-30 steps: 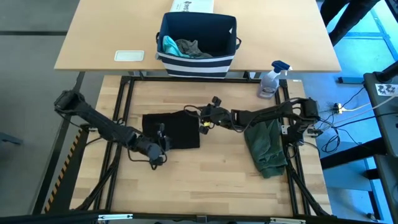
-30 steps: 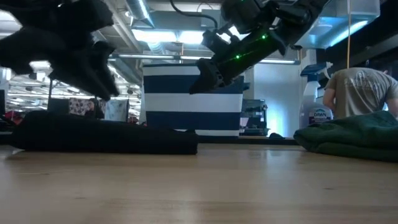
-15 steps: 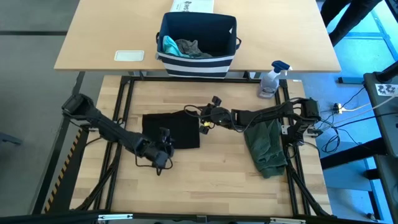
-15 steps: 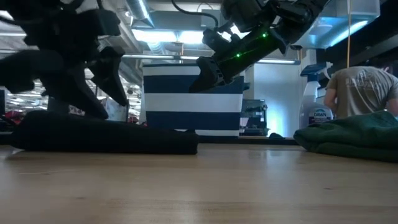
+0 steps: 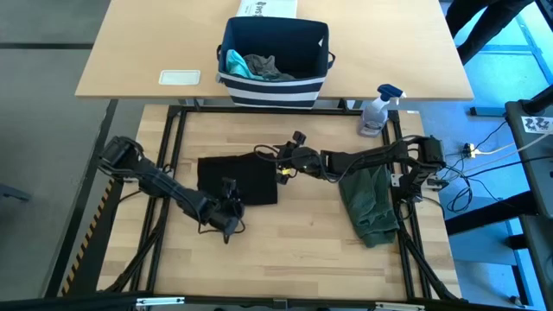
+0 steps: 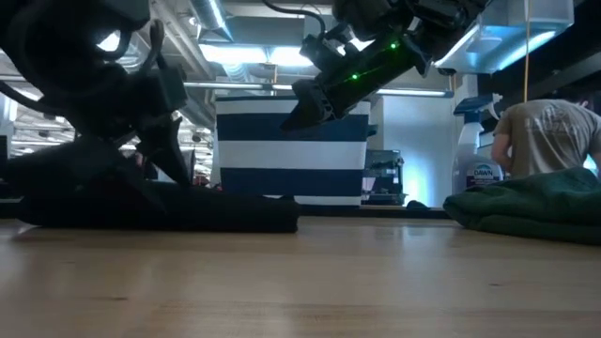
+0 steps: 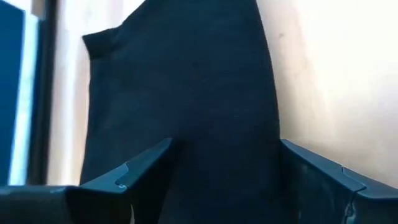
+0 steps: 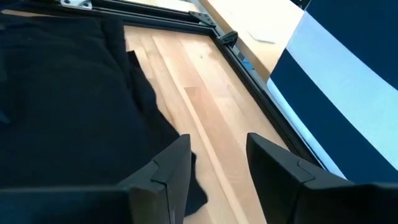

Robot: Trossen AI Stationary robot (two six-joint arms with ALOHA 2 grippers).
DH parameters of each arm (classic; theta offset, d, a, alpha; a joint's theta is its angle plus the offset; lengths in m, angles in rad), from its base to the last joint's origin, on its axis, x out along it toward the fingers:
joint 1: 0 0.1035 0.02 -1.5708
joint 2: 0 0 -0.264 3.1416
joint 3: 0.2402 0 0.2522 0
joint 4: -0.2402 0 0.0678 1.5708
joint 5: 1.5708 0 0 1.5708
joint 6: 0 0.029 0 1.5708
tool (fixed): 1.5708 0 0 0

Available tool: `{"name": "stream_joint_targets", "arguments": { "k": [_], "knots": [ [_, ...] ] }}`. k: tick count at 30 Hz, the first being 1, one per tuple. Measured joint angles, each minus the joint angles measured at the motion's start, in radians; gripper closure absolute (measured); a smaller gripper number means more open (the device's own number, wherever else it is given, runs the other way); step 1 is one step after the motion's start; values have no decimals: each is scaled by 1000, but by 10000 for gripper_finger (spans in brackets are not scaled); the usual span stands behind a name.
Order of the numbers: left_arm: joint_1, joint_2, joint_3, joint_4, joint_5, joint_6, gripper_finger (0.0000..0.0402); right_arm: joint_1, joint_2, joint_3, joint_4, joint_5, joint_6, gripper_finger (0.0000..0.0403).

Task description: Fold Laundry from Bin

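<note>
My left gripper (image 5: pixel 226 226) has just spread its fingers at the near edge of the folded black T-shirt (image 5: pixel 238 180), coming down toward it. At the shirt's right edge, my right gripper (image 5: pixel 282 169) hovers half-spread, empty. Beyond the shirt, the bin (image 5: pixel 275 86) hides most of the remaining laundry.

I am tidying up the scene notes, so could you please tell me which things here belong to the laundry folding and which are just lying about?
Part of the job:
- folded black cloth T-shirt
- folded olive-green cloth garment
- navy-blue fabric bin with white stripes
- teal piece and grey piece inside it

Just lying about:
- clear plastic spray bottle with blue trigger
- flat white rectangular tray
- white printed box
</note>
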Motion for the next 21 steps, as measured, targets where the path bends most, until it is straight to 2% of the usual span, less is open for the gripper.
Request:
{"name": "stream_joint_targets", "arguments": {
  "k": [3,7,10,15,18,21],
  "knots": [
    [15,19,0,1,-1,0,126,0,0,0,-6,0,0,246],
    [18,55,3,-4,51,-1,126,0,1,0,-27,9,0,246],
    [7,80,6,-26,23,-3,126,0,1,0,-38,24,1,246],
    [10,93,1,-42,-103,-38,126,0,1,0,-44,24,2,246],
    [28,93,0,-48,-100,-40,132,0,1,0,-44,23,2,246],
    [46,91,1,-47,-69,-69,155,0,2,0,-45,23,2,246]
  ]
}}
